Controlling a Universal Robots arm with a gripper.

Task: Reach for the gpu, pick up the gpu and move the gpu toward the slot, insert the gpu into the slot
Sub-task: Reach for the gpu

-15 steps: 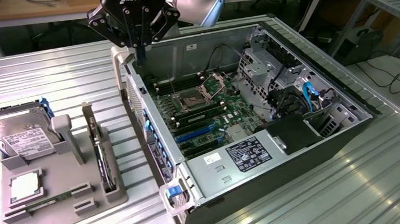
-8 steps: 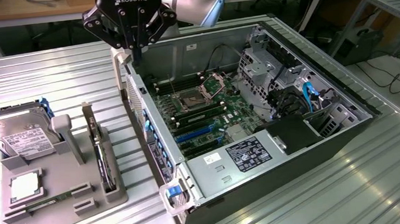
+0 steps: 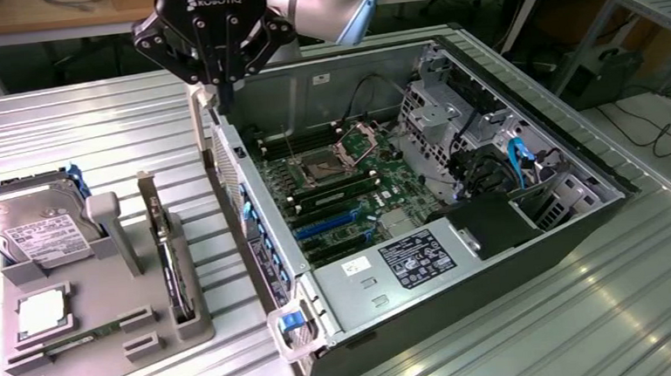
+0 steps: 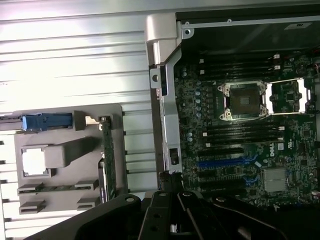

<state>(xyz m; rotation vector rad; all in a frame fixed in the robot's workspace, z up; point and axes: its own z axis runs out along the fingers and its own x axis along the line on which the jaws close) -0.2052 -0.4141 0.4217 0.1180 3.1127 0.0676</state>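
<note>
On the grey holder [image 3: 104,298] at the exterior view's left, your graphics card [image 3: 173,268] is standing on edge, near the hard drive [image 3: 35,228]. Your gripper [image 3: 222,97] is hanging well apart from it, over the open computer case's [image 3: 438,339] wall facing the holder, fingers pressing together on nothing.

Gripper [image 3: 222,90]: matte black body, white ROBOTIQ lettering on face. Fingers [image 4: 155,220]: black angular linkage bars, small round pivot pins, pale screw heads. Arm [image 3: 327,7]: smooth silver-grey tube, rounded joint housing.
</note>
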